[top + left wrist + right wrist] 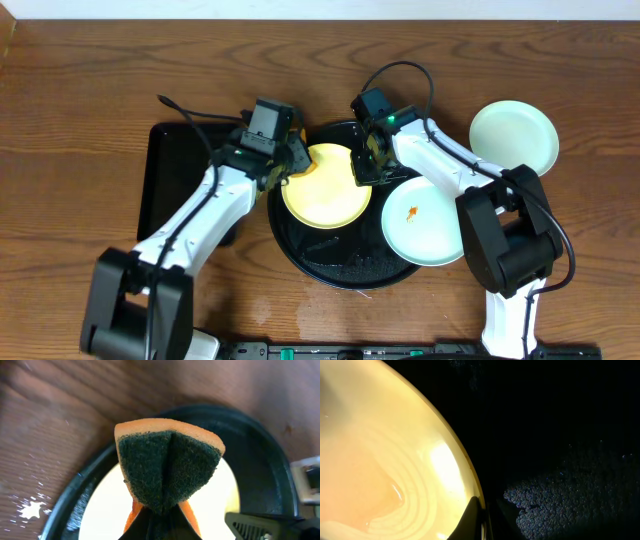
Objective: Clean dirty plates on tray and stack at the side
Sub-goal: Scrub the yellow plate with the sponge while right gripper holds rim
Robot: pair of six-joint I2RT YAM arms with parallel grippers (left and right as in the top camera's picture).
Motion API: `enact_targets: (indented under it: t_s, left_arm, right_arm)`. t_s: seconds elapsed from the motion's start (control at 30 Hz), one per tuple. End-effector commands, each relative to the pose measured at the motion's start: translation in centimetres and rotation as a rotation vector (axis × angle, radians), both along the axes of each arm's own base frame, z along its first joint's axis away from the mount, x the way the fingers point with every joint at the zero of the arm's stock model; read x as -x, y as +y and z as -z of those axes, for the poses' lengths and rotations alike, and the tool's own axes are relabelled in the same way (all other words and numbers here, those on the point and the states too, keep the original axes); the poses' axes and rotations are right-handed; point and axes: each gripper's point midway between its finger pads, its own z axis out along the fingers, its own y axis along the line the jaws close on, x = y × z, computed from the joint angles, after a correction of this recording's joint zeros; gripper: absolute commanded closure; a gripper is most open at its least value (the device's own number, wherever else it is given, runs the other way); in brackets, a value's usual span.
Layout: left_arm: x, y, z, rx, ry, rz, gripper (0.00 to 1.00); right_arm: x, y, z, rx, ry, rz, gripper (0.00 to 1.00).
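Observation:
On the round black tray [345,262] lies a pale yellow plate [325,190]. My left gripper [288,162] is shut on an orange sponge with a dark green scouring face [167,467], held over the plate's left edge [107,505]. From the other side my right gripper [364,172] is shut on the yellow plate's right rim [465,472], its fingertips [481,520] pinching the edge. A wet orange tint shows on the plate's surface [365,490]. A mint-white plate with an orange smear [425,222] overlaps the tray's right rim. Another mint-white plate [514,137] lies on the table to the right.
A rectangular black tray [175,170] sits on the wooden table [90,90] to the left, under my left arm. Water droplets lie on the tray's floor [560,495] and on the table beside it [30,509].

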Motion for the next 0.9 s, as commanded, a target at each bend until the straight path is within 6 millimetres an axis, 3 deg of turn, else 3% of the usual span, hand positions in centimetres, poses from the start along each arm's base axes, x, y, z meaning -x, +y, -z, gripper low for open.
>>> enact_targets:
  t_s: [0.0, 0.13, 0.27, 0.67, 0.77, 0.87]
  left_arm:
    - [1.5, -2.5, 2.1, 0.039, 0.083, 0.039, 0.92]
    - [3.3, -5.6, 4.1, 0.091, 0.160, 0.124, 0.92]
    - [4.4, -5.5, 5.6, 0.052, 0.213, 0.132, 0.92]
    - [4.0, 3.8, 6.7, -0.269, 0.238, -0.012, 0.92]
    - [3.2, 5.4, 6.0, -0.313, 0.203, -0.037, 0.93]
    - [2.1, 5.7, 3.9, -0.300, 0.143, -0.035, 0.93]
  right_arm:
    - [-0.3, -0.4, 0.5, 0.029, -0.004, 0.018, 0.99]
    - [-0.3, -0.4, 0.5, 0.029, -0.004, 0.018, 0.99]
    - [-0.2, -0.5, 0.5, 0.030, -0.001, 0.018, 0.99]
    - [0.0, -0.6, 0.5, 0.037, 0.009, 0.018, 0.99]
    - [0.0, -0.6, 0.5, 0.037, 0.009, 0.018, 0.99]
    - [0.0, -0.6, 0.5, 0.037, 0.009, 0.017, 0.99]
